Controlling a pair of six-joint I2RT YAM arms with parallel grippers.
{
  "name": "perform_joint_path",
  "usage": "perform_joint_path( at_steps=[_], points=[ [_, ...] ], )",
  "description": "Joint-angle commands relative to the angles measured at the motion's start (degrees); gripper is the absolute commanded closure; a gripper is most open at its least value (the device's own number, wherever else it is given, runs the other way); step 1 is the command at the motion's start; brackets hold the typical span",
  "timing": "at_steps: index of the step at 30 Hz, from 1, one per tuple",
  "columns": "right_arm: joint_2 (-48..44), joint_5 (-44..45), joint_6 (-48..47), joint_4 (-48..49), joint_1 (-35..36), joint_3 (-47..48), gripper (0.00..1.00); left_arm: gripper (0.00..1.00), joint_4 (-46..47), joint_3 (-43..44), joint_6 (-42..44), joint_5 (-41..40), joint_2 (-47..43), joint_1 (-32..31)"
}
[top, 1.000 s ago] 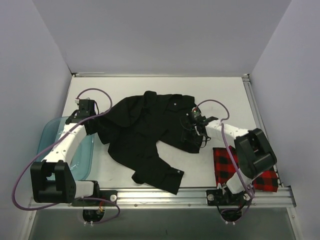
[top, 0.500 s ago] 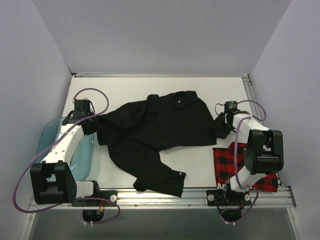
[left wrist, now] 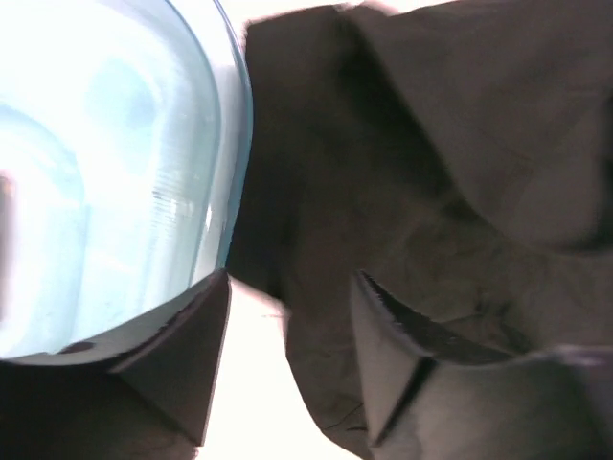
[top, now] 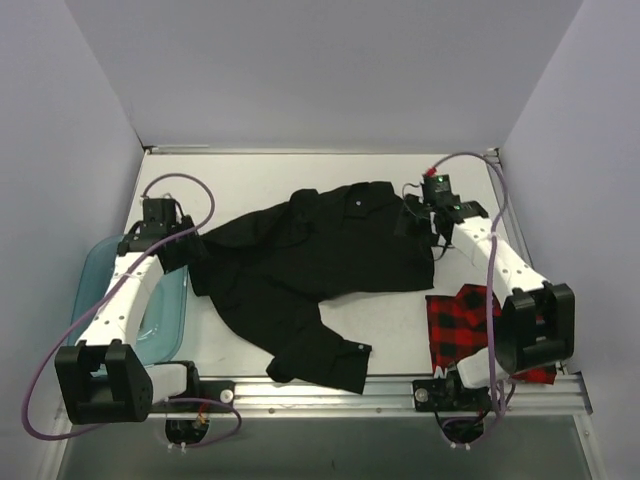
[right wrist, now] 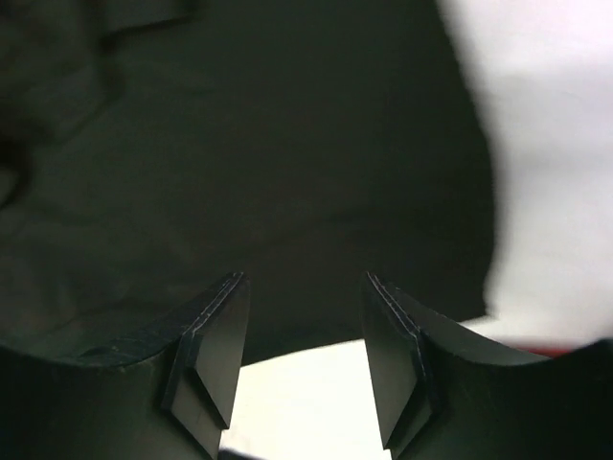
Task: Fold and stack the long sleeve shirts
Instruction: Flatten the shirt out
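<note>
The black long sleeve shirt (top: 320, 262) lies spread across the middle of the table, one sleeve trailing toward the front edge. Folded at the front right is the red-and-black check shirt (top: 468, 318). My left gripper (top: 183, 258) hovers open over the black shirt's left edge; in the left wrist view (left wrist: 290, 331) cloth (left wrist: 431, 192) and bare table show between the fingers. My right gripper (top: 410, 220) stands open over the shirt's far right corner. In its wrist view (right wrist: 302, 335), black fabric (right wrist: 239, 144) lies ahead and nothing is between the fingers.
A translucent teal tub (top: 95, 272) sits at the left front, partly under my left arm, its rim (left wrist: 235, 144) close beside the shirt's left edge. Grey walls enclose the table on three sides. A metal rail runs along the front edge.
The right arm swung from the shirt's middle out right, then to its far right corner, drawing the shirt wider. The left gripper opened and let go of the shirt's left edge.
</note>
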Motion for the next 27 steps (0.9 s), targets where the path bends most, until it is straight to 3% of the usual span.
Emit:
perform_joint_path(
  at_steps=[1,3,7,13,22,27],
  points=[
    [5.44,-4.00,-3.46,-0.81,5.19,4.99,0.50,0.33,-0.70,6.11,-0.07,-4.71,-7.20,-0.22],
    [8.26,-5.50,-3.19,0.59,8.44,7.09,0.50,0.25,-1.40,7.70,0.28,-2.71,-8.87,-0.40],
    [18.43,-7.27,-2.49,1.83,11.88,13.94,0.49,0.24,-1.67,7.62,-1.56,1.00,-8.79,-6.54],
    [28.57,-9.99,-0.91,1.65,10.66,17.92,0.50,0.25,0.88,2.61,-4.81,0.29,-3.09,-16.48],
    [29.37,-6.48,-0.82,-2.65,5.21,11.51,0.50,0.25,11.07,-5.04,-13.06,-0.67,6.76,-26.49],
    [26.30,-8.06,-0.56,-4.58,-2.17,6.32,0.49,0.25,12.57,-8.19,-15.10,2.56,13.70,-28.70]
  ],
)
